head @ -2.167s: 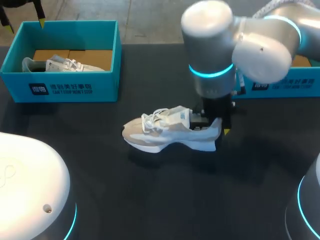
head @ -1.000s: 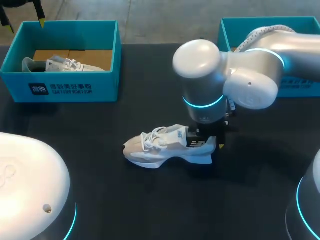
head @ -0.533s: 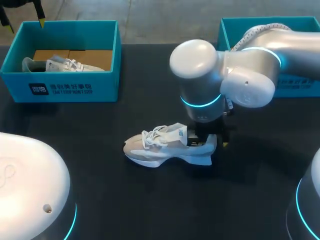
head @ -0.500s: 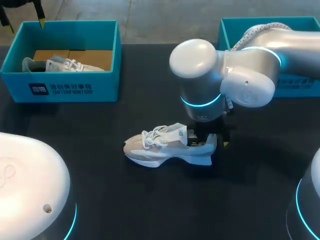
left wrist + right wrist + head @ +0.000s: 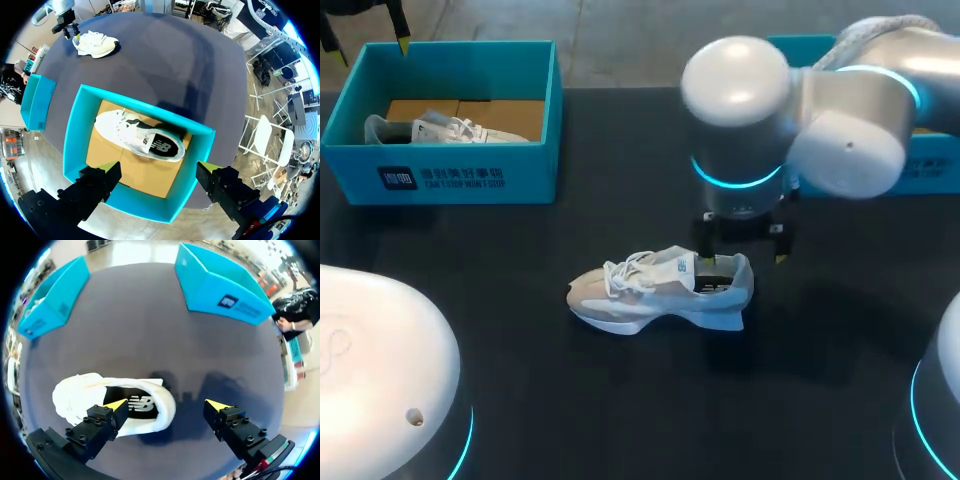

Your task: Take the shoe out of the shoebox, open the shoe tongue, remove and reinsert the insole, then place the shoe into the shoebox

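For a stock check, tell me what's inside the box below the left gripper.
One white shoe on brown cardboard; whatever lies under the shoe is hidden.

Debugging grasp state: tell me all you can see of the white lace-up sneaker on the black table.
The white lace-up sneaker stands upright on its thick sole on the black table, toe toward my left. Cream fabric upper, white laces, dark insole showing. The open right gripper straddles its heel wall; contact unclear.
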`<state>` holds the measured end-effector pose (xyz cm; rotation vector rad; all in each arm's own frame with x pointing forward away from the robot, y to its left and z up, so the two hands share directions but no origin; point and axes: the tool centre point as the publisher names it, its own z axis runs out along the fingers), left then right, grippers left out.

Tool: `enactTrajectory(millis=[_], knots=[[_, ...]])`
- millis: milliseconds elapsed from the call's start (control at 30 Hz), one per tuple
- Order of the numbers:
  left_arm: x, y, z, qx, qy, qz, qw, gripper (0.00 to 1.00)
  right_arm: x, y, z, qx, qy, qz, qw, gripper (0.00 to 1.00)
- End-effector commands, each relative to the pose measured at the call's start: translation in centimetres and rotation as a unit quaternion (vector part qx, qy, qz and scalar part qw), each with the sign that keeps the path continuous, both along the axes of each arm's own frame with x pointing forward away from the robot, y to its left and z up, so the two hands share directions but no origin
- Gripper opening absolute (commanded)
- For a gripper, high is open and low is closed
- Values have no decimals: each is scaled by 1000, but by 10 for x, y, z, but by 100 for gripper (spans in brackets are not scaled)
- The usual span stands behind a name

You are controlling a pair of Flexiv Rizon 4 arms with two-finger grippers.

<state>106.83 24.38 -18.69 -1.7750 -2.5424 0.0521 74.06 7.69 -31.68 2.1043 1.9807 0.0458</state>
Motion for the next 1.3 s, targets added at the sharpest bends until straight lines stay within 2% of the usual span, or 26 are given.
enactTrajectory(millis=[33, 167, 267, 800, 833, 900, 933, 1000, 1033, 1067, 1167, 1300], knots=[[0, 1, 1, 1, 0, -1, 1000, 100, 3, -10, 16, 19, 11, 38, 999, 100], [0, 1, 1, 1, 0, -1, 1000, 100, 2, -2, 32, 59, 12, 108, 992, 100], [0, 1, 1, 1, 0, -1, 1000, 100, -3, 9, 47, 119, -7, 173, 978, 100], [0, 1, 1, 1, 0, -1, 1000, 100, -3, 9, 47, 119, -7, 173, 978, 100], [0, 1, 1, 1, 0, -1, 1000, 100, -1, 11, 48, 110, -15, 210, 971, 100], [0, 1, 1, 1, 0, -1, 1000, 100, 3, 16, 49, 119, -60, 316, 939, 100], [0, 1, 1, 1, 0, -1, 1000, 100, 4, 18, 51, 99, -77, 386, 914, 100], [0, 1, 1, 1, 0, -1, 1000, 100, 3, 18, 55, 89, -101, 445, 886, 100], [0, 1, 1, 1, 0, -1, 1000, 100, 3, 18, 57, 85, -109, 483, 865, 100], [0, 1, 1, 1, 0, -1, 1000, 100, 3, 17, 58, 82, -109, 503, 853, 100], [0, 1, 1, 1, 0, -1, 1000, 100, 3, 19, 62, 58, -107, 582, 804, 100], [0, 1, 1, 1, 0, -1, 1000, 100, 2, 24, 66, 25, -101, 674, 732, 100]])
